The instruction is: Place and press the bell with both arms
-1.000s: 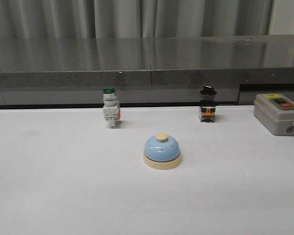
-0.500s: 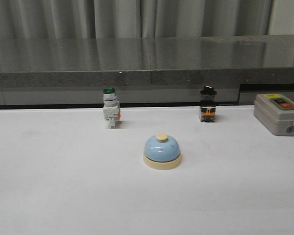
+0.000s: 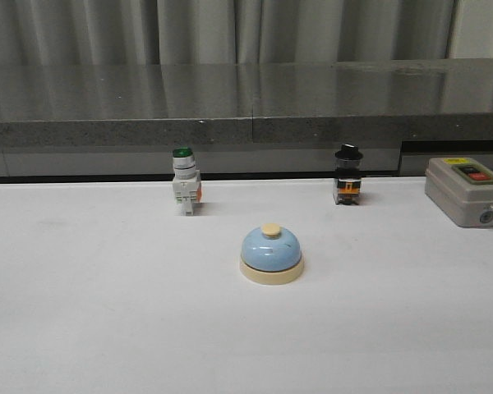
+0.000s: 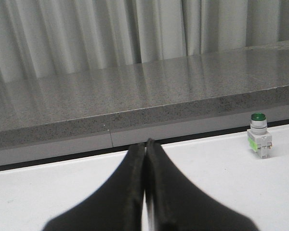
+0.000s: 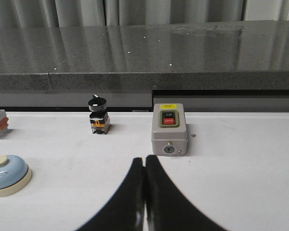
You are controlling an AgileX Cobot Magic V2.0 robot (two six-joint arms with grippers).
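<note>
Bell first: the small light-blue dome-shaped desk bell [image 3: 271, 254] with its cream base and cream button sits upright near the middle of the white tabletop [image 3: 90, 312], and nothing touches it. From the bell we find the white switch with a green cap [image 3: 185, 190] at about ten o'clock, the black-capped selector switch with an orange band [image 3: 348, 185] at about one o'clock, and the grey box with a red button [image 3: 467, 190] out toward two o'clock, all well apart from it along the far edge.

Neither arm shows in the front view. The left pincer [image 4: 145, 147] has its black fingers pressed together, holding nothing, and so does the right pincer [image 5: 144, 161]. We judge both arms are parked well above the table and pulled back, leaving the bell free for an approach; the task looks barely begun.

Writing? The grey box carries a yellow label and marked green and red buttons, but the lettering is too small for us to read with confidence.
</note>
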